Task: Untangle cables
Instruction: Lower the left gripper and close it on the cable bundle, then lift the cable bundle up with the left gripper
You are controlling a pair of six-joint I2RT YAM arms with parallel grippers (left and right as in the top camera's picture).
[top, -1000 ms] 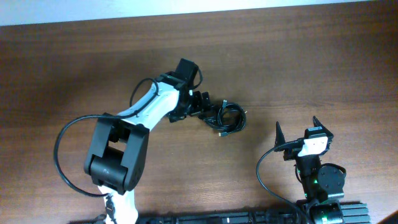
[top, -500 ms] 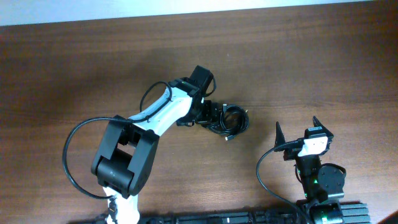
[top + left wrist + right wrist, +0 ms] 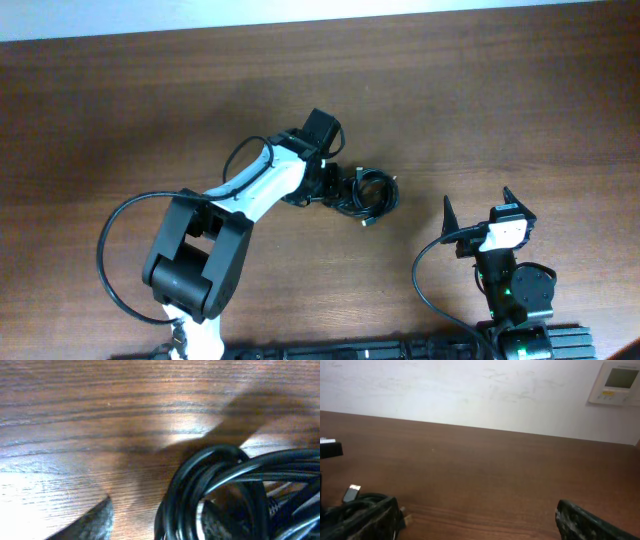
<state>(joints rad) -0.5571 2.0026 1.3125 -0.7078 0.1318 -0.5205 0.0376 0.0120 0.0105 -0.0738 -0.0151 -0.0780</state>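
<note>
Lettering on wall panel is unreadably small; cables lie bunched.

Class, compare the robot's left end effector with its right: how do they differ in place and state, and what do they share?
The left end effector is at the cables; the right end effector is apart from them, close to the robot's side of the table. The right end effector's jaws stand wide open on nothing; the left end effector's are about half open, though whether they are moving cannot be judged here. Shared: both have dark fingers.

Brown wooden table, white wall
</note>
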